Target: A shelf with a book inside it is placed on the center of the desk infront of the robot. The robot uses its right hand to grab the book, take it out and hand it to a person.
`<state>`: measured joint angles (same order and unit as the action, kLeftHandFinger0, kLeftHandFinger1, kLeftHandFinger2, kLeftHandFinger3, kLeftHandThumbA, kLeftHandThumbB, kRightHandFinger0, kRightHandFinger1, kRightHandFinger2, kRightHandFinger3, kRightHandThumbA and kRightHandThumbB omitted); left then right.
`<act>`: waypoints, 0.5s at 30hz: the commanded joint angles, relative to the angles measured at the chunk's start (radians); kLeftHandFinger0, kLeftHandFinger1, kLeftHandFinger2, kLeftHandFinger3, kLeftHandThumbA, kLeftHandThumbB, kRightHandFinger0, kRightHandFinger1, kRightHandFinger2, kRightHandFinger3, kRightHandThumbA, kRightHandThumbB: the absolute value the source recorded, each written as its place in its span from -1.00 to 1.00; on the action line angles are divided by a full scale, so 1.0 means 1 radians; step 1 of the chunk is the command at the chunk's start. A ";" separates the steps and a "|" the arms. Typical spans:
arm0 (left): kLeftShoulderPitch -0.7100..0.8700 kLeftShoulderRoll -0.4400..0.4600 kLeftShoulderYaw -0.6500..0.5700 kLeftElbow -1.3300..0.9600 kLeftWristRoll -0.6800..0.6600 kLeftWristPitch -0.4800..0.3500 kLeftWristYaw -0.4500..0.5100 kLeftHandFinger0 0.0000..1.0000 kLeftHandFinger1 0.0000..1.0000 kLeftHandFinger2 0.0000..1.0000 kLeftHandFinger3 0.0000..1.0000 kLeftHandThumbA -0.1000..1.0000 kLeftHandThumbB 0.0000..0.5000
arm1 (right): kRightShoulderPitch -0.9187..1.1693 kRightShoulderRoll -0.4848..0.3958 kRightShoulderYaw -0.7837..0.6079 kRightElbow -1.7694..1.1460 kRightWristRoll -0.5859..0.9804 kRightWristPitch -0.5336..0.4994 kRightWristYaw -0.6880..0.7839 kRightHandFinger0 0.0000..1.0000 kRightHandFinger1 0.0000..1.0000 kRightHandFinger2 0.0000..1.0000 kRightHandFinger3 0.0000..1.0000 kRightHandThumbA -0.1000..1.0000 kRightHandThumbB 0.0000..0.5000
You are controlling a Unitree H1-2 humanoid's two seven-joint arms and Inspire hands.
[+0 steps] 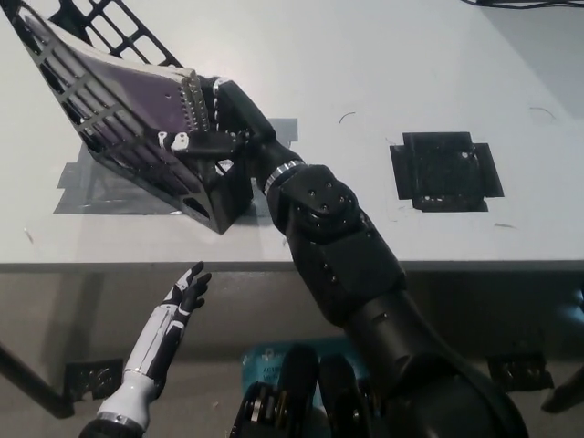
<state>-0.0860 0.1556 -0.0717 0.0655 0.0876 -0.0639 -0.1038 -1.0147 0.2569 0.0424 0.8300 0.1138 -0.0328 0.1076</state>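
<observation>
The desk (383, 64) is white and carries every other item. The shelf (109, 137), a black lattice rack, stands on the desk's left part, tilted, its base over grey tape strips (100, 182). To the right of the shelf, well apart from it, a square black tape patch (444, 171) lies flat on the desk. The book (137, 100), spiral-bound with a purple cover, sits inside the shelf, its wire spine at the shelf's right open end. The black right hand (214, 123) is at that same end of the shelf, fingers clamped around the book's spine edge. The white left hand (182, 297) is held just off the desk's front edge, a little above the height of its top, fingers spread and holding nothing.
</observation>
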 commanded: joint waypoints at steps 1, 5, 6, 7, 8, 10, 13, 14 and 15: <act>-0.021 0.014 -0.004 -0.027 -0.009 0.002 -0.023 1.00 1.00 1.00 1.00 0.98 0.12 | -0.049 0.043 -0.040 -0.099 0.120 -0.016 0.107 -1.00 -1.00 -1.00 -1.00 1.00 -0.59; -0.027 0.017 -0.009 -0.021 0.008 0.002 -0.023 1.00 1.00 1.00 1.00 0.97 0.43 | -0.037 0.064 -0.075 -0.165 0.177 0.061 0.117 -1.00 -1.00 -1.00 -1.00 1.00 -0.64; -0.028 0.018 -0.011 -0.018 0.012 0.000 -0.023 1.00 1.00 1.00 1.00 0.97 0.43 | -0.035 0.068 -0.085 -0.172 0.192 0.078 0.119 -1.00 -1.00 -1.00 -1.00 1.00 -0.73; -0.030 0.021 -0.013 -0.013 0.017 -0.006 -0.024 1.00 1.00 1.00 1.00 0.96 0.38 | -0.031 0.073 -0.100 -0.182 0.213 0.100 0.121 -1.00 -1.00 -1.00 -1.00 1.00 -0.81; -0.032 0.021 -0.014 -0.011 0.018 -0.008 -0.024 1.00 1.00 1.00 1.00 0.96 0.36 | -0.029 0.073 -0.104 -0.187 0.217 0.106 0.122 -1.00 -1.00 -1.00 -1.00 1.00 -0.82; -0.034 0.022 -0.016 -0.009 0.020 -0.008 -0.024 1.00 1.00 1.00 1.00 0.94 0.33 | -0.024 0.077 -0.120 -0.199 0.240 0.128 0.126 -1.00 -1.00 -1.00 -1.00 1.00 -0.88; -0.037 0.022 -0.018 -0.009 0.018 0.000 -0.026 1.00 1.00 1.00 1.00 0.92 0.31 | -0.024 0.084 -0.165 -0.212 0.306 0.191 0.134 -1.00 -1.00 -1.00 -1.00 1.00 -0.74; -0.037 0.022 -0.018 -0.010 0.017 0.002 -0.027 1.00 1.00 1.00 1.00 0.91 0.31 | -0.024 0.085 -0.171 -0.213 0.311 0.197 0.133 -1.00 -1.00 -1.00 -1.00 1.00 -0.75; -0.037 0.023 -0.018 -0.009 0.018 0.000 -0.027 1.00 1.00 1.00 1.00 0.91 0.28 | -0.025 0.085 -0.176 -0.214 0.315 0.203 0.132 -1.00 -1.00 -1.00 -1.00 1.00 -0.70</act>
<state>-0.1046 0.1607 -0.0864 0.0693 0.0966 -0.0602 -0.1186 -0.9964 0.2980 -0.1043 0.6841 0.2960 0.1020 0.1622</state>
